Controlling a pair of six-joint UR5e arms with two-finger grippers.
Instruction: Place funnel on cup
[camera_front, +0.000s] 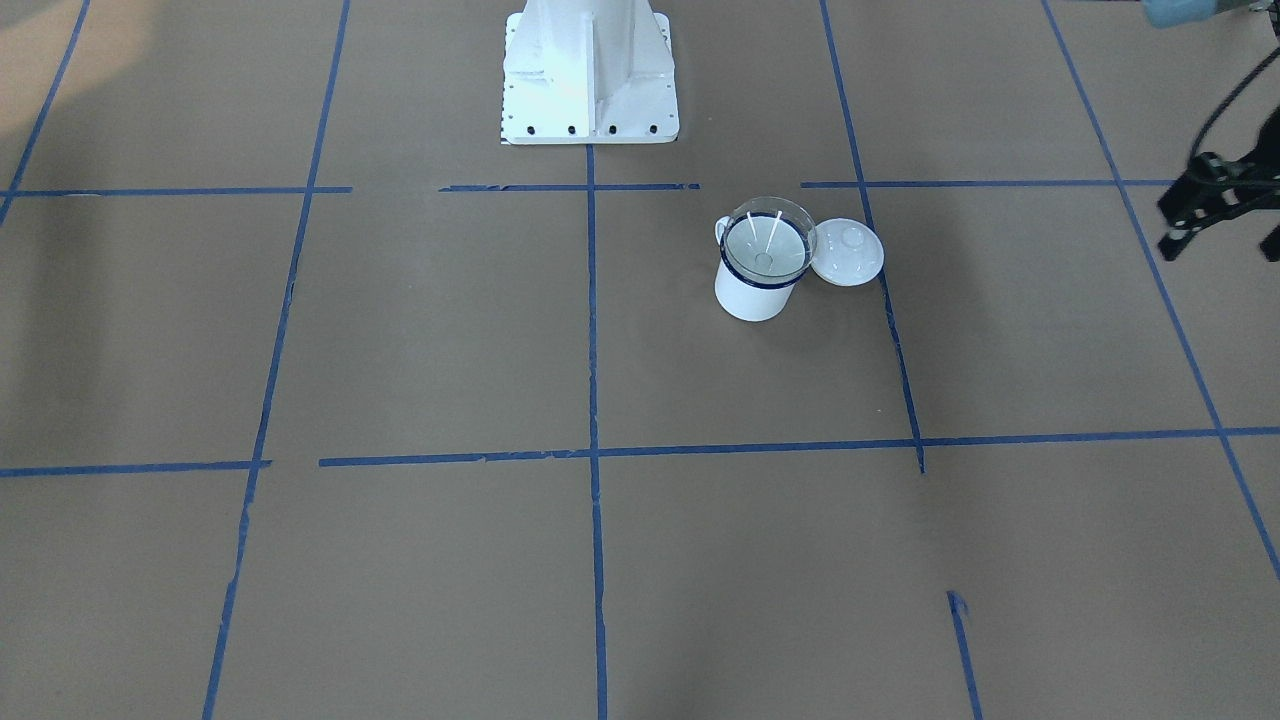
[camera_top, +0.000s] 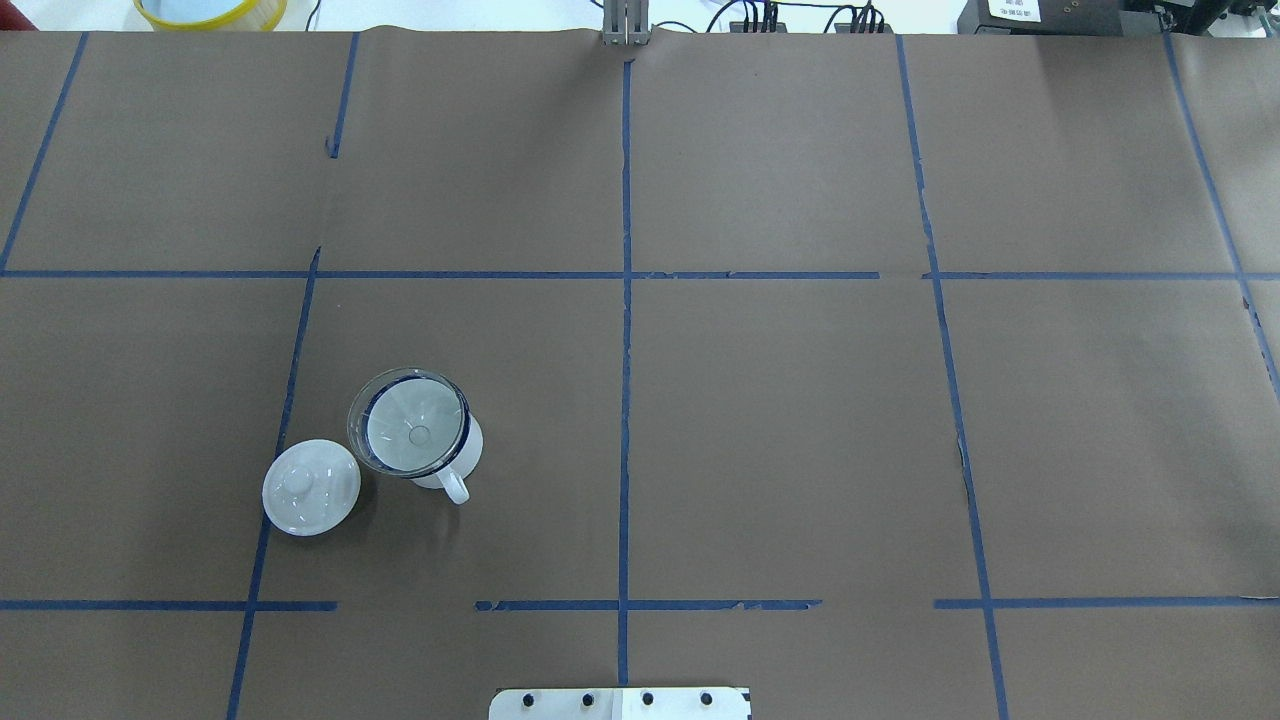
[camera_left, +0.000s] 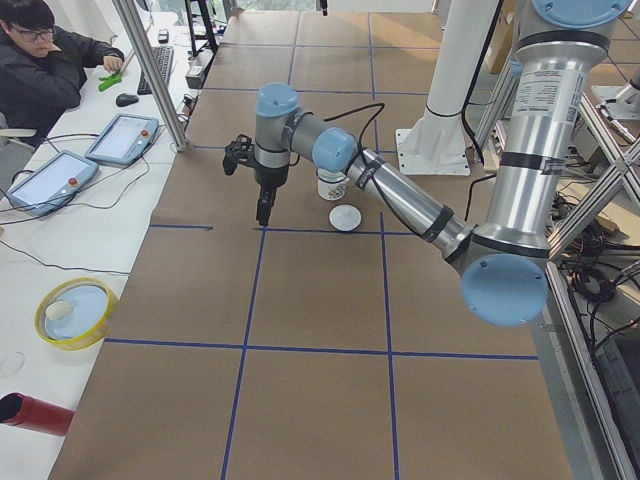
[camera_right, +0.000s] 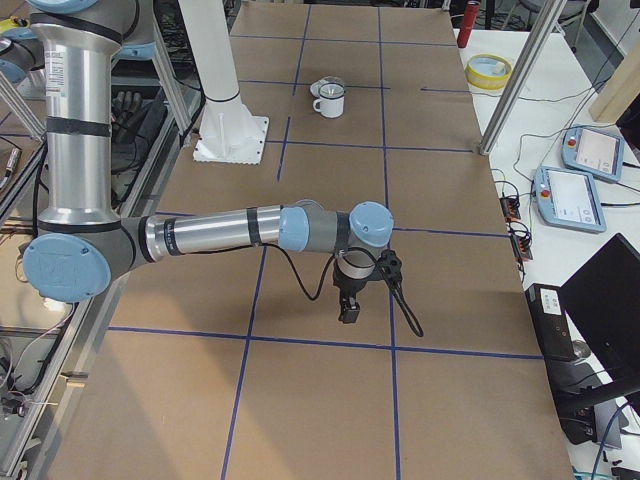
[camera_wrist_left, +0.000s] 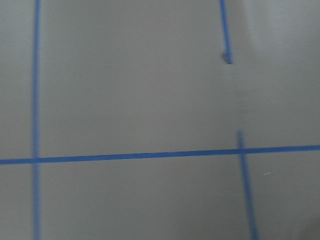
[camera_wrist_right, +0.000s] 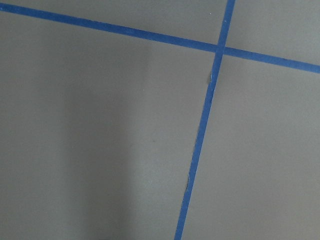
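Funnel (camera_front: 768, 245) sits mouth-up in the cup (camera_front: 755, 297), so placing looks done; left pincer (camera_left: 262, 205) and right pincer (camera_right: 349, 308) hover well apart from it, both spread open, and need only retreat.

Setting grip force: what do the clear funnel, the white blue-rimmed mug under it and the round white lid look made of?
Clear transparent funnel: glossy plastic or glass, see-through with glare.
White blue-rimmed mug: probably enamelled metal, smooth with dark rim.
Round white knobbed lid: glossy, ceramic or enamel.

table (camera_front: 400, 350): brown paper, blue tape grid (camera_front: 592, 350) | on it: cup (camera_front: 755, 298), lid (camera_front: 847, 252) just beside, white stand's foot
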